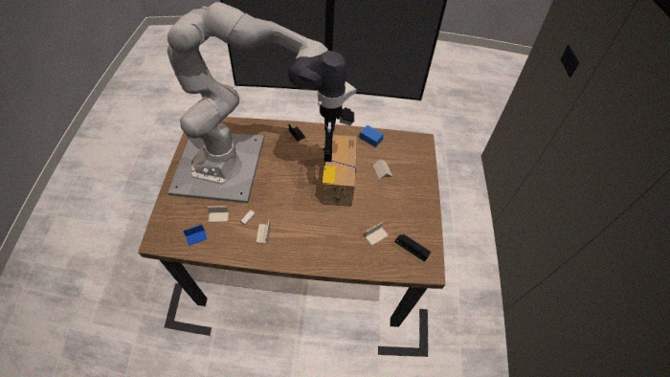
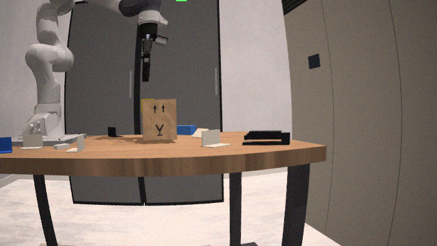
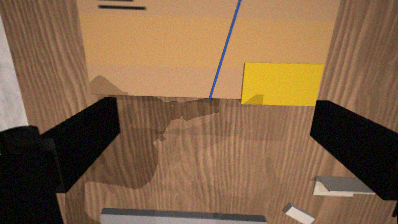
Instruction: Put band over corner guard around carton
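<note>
A brown carton (image 1: pixel 341 168) (image 2: pixel 159 119) stands upright in the middle of the table, with arrows and a Y mark on its front face. A yellow corner guard (image 1: pixel 329 174) sits on its top left edge near the front; it also shows in the wrist view (image 3: pixel 281 84). A thin blue band (image 1: pixel 346 165) crosses the carton top slantwise just behind the guard, and in the wrist view (image 3: pixel 224 52) it runs beside the guard, not over it. My gripper (image 1: pixel 327 154) hangs open and empty above the carton's left edge, fingers pointing down (image 2: pixel 145 76).
White corner pieces (image 1: pixel 381 168) (image 1: pixel 375 233) (image 1: pixel 262 232) (image 1: pixel 218 213), blue blocks (image 1: pixel 371 135) (image 1: pixel 194 234) and black pieces (image 1: pixel 412 247) (image 1: pixel 296 132) lie scattered around the carton. The robot base plate (image 1: pixel 217 166) is at the table's left.
</note>
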